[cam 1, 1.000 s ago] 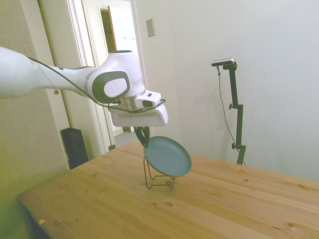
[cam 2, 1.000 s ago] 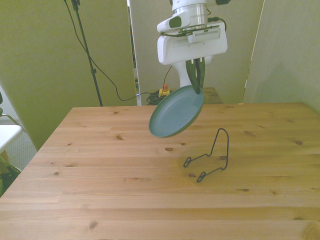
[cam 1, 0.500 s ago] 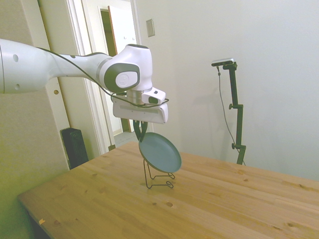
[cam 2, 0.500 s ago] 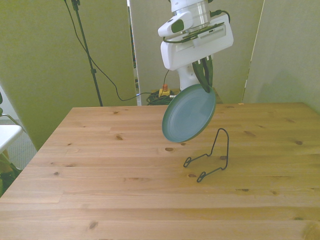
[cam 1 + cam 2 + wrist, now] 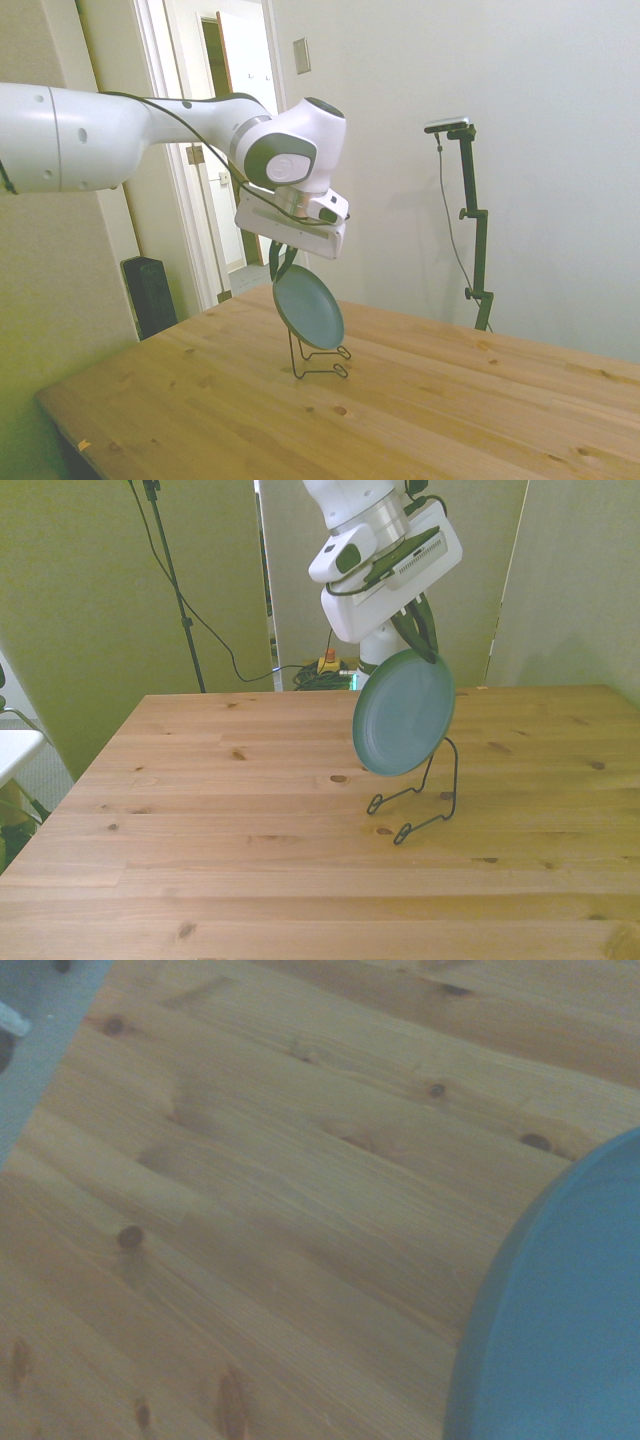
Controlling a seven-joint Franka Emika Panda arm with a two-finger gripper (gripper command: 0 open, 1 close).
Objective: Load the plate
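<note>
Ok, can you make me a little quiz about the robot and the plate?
1. True or false: the plate is lying flat on the table.
2. What holds the plate by its top edge?
3. The wire stand is: A) on the wooden table, B) on the floor, C) in a person's hand.

Key
1. False: it hangs nearly upright in the air, just above the stand.
2. The gripper, shut on the rim.
3. A.

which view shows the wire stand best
The front view: the black wire stand shows its upright loop and both feet on the table, only its top behind the plate. The side view shows it smaller, partly behind the plate. The wrist view misses it.
</note>
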